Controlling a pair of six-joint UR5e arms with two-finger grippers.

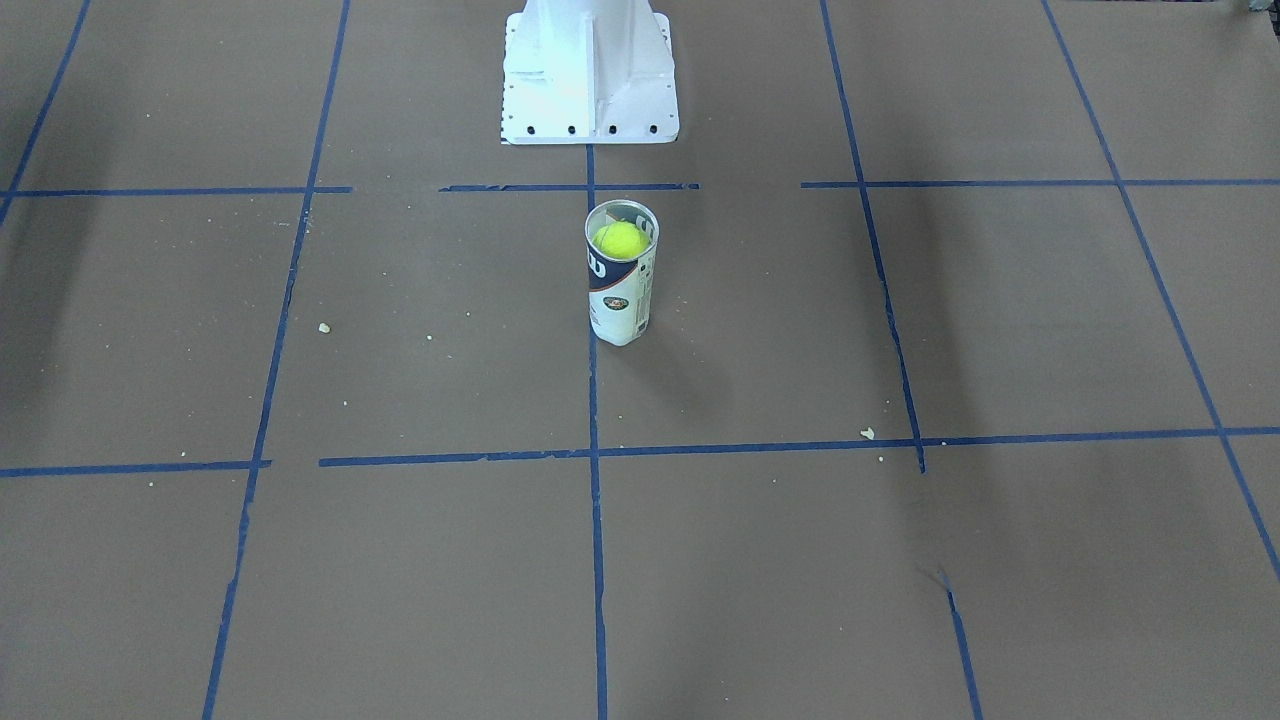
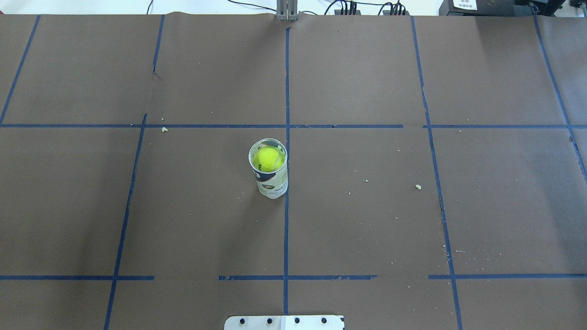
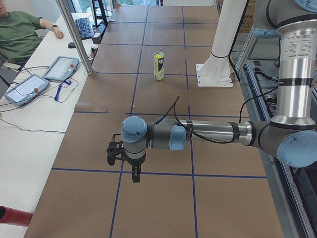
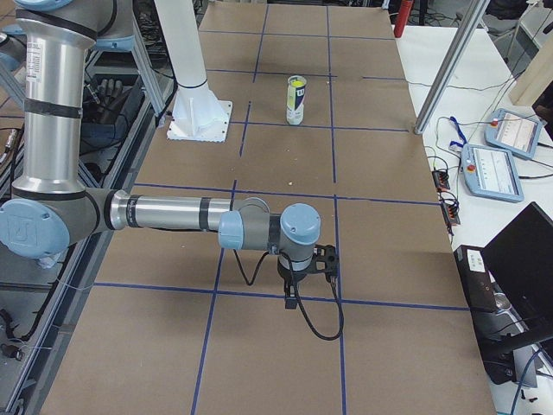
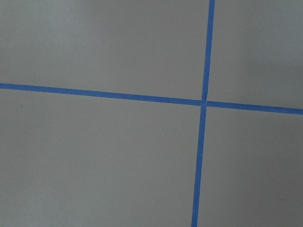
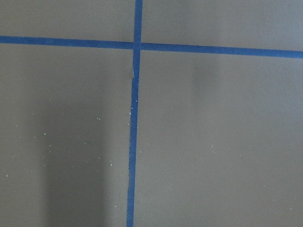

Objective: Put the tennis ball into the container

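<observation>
The clear tube container (image 1: 620, 305) with a white and navy label stands upright at the table's middle. The yellow-green tennis ball (image 1: 620, 240) sits inside it, just under the silvery rim, and the overhead view shows the ball (image 2: 268, 159) in the container (image 2: 274, 184) too. My left gripper (image 3: 134, 174) hangs over the table far from the container (image 3: 158, 67), pointing down. My right gripper (image 4: 292, 299) hangs likewise, far from the container (image 4: 295, 105). Both grippers show only in the side views, so I cannot tell whether they are open or shut. Both wrist views show only brown table and blue tape.
The white pedestal base (image 1: 590, 75) stands just behind the container. Blue tape lines grid the brown table. Small crumbs (image 2: 418, 186) lie scattered. Teach pendants (image 3: 59, 67) and a seated person (image 3: 20, 32) are at the operators' side bench.
</observation>
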